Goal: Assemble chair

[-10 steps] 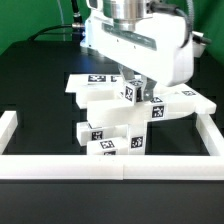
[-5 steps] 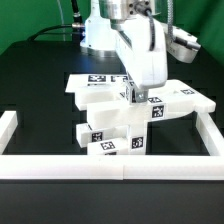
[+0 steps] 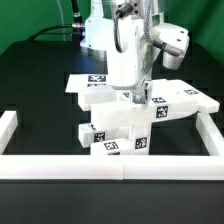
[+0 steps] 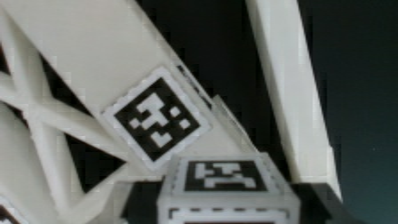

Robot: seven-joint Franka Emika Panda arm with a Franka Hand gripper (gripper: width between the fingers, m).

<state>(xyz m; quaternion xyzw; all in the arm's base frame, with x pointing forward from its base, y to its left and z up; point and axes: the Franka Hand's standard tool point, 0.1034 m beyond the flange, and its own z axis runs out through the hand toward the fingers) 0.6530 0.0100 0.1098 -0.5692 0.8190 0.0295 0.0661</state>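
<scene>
1. Rail (image 3: 60,166) runs along the table's (image 3: 40,90) near edge, with a side rail running back at the exterior view's left.
2. Chair (image 3: 115,125): stacked white tagged parts at table centre, just behind the rail; a flat panel reaches toward the exterior view's right.
3. Tool (image 3: 133,96) is clenched on an upright chair part at the stack's top.
4. Wrist view: X-brace and two tags (image 4: 164,115) close up.

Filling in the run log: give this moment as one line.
gripper: shut on chair part | chair: part-assembled stack, against border rail | arm: directly above chair
</scene>
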